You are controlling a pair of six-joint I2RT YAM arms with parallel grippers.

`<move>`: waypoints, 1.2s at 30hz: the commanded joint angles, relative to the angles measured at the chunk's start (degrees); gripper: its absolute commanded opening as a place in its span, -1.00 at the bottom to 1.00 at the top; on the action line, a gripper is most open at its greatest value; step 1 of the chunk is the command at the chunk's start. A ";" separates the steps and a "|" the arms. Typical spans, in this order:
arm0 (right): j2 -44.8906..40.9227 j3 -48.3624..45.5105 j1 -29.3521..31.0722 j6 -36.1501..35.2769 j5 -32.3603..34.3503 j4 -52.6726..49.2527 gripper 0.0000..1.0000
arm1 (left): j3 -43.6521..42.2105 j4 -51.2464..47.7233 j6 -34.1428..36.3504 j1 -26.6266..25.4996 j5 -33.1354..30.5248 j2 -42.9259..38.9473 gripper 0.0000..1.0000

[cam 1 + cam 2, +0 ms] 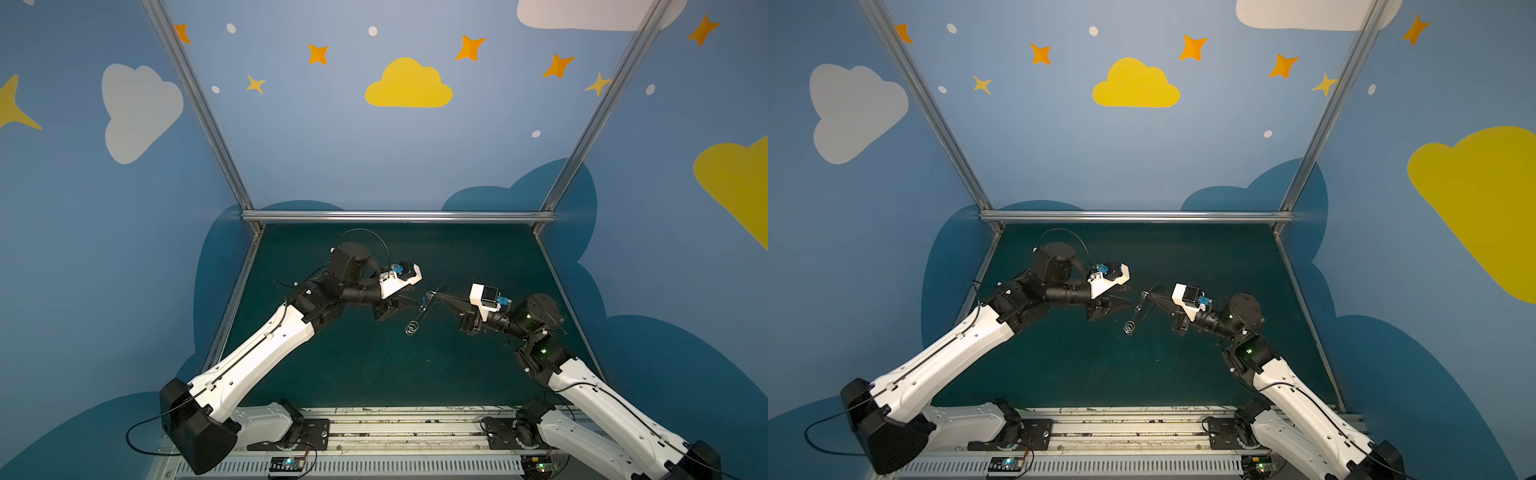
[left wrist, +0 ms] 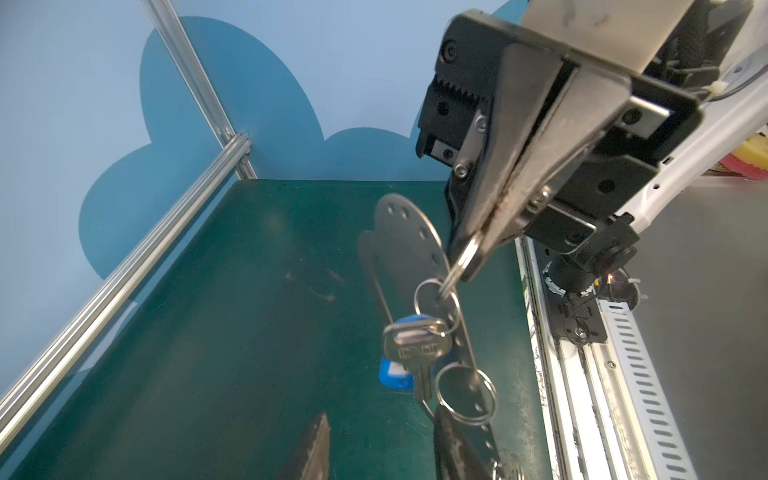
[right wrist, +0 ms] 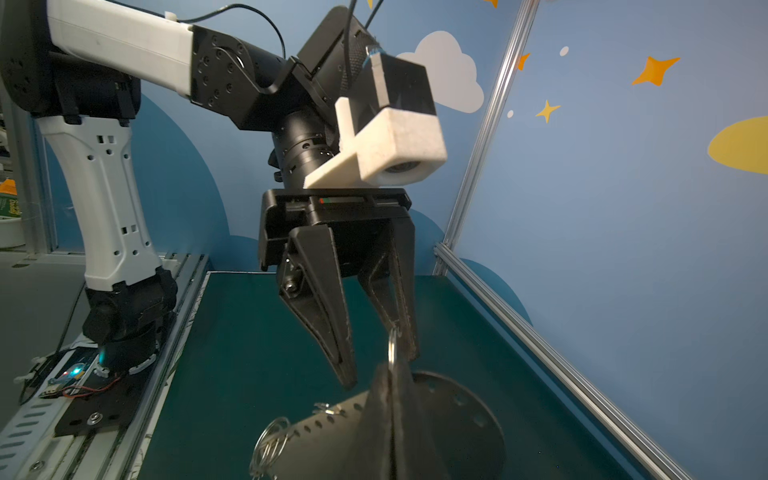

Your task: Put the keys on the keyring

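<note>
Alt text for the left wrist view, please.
The right tool, shut on a split ring, dangles the grey keyring plate and a silver key, a blue key head behind it, above the green mat. The left tool is open.

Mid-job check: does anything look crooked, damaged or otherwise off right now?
Nothing damaged or spilled. The keyring plate hangs tilted in the air, carried only by one split ring pinched in the shut right gripper; a silver key dangles beneath it.
</note>
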 commanded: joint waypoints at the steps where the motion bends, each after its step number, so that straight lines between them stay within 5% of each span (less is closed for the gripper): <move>1: 0.46 1.36 -0.29 0.03 -3.67 0.59 -1.00 | 2.14 -2.07 1.79 0.24 4.12 1.43 -0.17; 20: 1.75 2.26 -0.29 0.25 -3.28 1.14 -1.00 | 1.55 -0.15 -1.54 -1.47 10.01 4.01 -0.23; 36: 1.06 1.43 -0.29 -0.58 -2.35 0.39 -1.00 | 1.03 2.08 -1.48 -2.03 7.95 3.88 -0.60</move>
